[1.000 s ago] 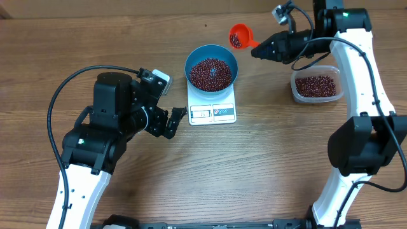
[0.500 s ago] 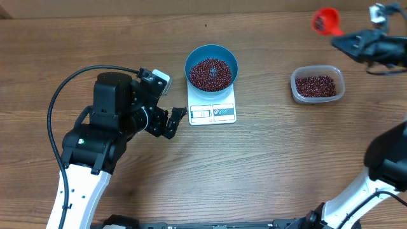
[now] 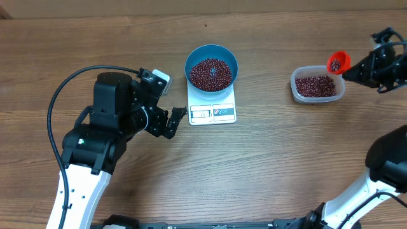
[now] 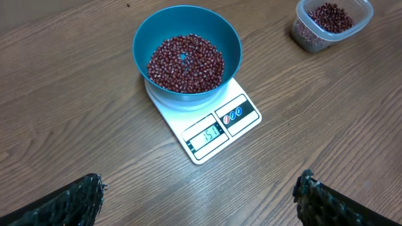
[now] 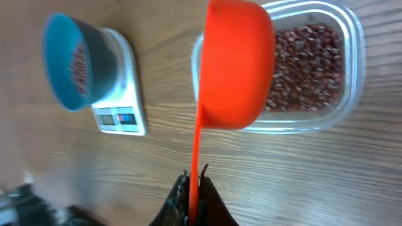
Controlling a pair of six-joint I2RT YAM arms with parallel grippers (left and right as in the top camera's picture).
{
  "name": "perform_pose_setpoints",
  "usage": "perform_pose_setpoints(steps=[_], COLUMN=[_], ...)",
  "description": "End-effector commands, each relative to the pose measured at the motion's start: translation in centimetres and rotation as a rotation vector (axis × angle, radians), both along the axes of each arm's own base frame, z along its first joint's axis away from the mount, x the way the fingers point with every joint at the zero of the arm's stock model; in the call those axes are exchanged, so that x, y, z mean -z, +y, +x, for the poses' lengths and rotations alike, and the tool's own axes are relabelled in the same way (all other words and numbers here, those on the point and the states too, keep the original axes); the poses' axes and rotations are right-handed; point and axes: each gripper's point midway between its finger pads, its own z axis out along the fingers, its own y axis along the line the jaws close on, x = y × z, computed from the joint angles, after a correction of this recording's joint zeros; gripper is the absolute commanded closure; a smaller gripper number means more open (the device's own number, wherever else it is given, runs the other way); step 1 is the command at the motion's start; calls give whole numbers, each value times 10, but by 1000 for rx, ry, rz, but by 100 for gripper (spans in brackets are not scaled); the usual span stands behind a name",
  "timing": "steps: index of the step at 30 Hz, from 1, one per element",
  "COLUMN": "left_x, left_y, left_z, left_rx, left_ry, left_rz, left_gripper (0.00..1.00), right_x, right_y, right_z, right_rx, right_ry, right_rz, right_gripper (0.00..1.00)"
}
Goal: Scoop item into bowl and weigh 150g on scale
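The blue bowl (image 3: 222,49) stands on the white scale (image 3: 213,113) and holds a heap of dark red beans (image 3: 211,74). My left gripper (image 3: 177,122) hovers open just left of the scale; in the left wrist view its fingertips (image 4: 88,191) stand wide apart with bare wood between them. My right gripper (image 3: 357,71) is shut on the handle of an orange scoop (image 3: 338,62). A few beans lie in the scoop, which hangs over the right end of a clear tub (image 3: 318,97). From the right wrist, the scoop (image 5: 235,69) partly covers the tub (image 5: 342,37).
The clear tub holds more beans (image 3: 316,85) and sits right of the scale. The scale's display (image 4: 207,134) faces the front. My left arm and its black cable (image 3: 70,86) fill the left side. Bare wood lies between scale and tub.
My right gripper carried the orange scoop from beside the bowl out to the far right, then down over the tub's right end. The left arm has not moved.
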Motion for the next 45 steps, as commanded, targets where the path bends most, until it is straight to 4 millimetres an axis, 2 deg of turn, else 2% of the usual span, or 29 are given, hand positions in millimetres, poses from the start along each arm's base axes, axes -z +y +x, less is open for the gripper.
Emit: perform_pose_setpoints(steps=[1,6,10,16,21,25,29,31,36,39,42,45], left_x=[-10,-10,-10,-10,-10,-10,-10,-10,-10,-10,-10,-10], left_y=[-2,-2,-2,-2,-2,-2,-2,-2,-2,-2,-2,-2], left_z=[0,0,0,0,0,0,0,0,0,0,0,0], left_rx=[-8,-8,-8,-8,-8,-8,-8,-8,-8,-8,-8,-8], left_ry=[-17,-18,-18,-18,-17,-17,-18,-17,-18,-18,-18,-17], left_rz=[-14,-14,-14,-14,-14,-14,-14,-14,-14,-14,-14,-14], left_gripper=[0,0,0,0,0,0,1,0,0,0,0,1], right_x=[-1,11,15,3,-3,0,8,2,-43,-64,-68,-61], right_y=[-6,-3,5,13,24,30,56,75,123,169,200,226], right_z=[-3,-1,1,6,10,8,12,21,53,64,67,68], right_rx=[8,29,50,85,46,34,-39,-82,-124,-235,-319,-373], right_ry=[48,139,199,204,175,182,155,96,-140,-275,-336,-358], right_rz=[-193,-373,-587,-928,-1009,-976,-818,-716,-478,-288,-207,-197], right_gripper=[96,96,96,96,96,96,96,96,96,96,96,96])
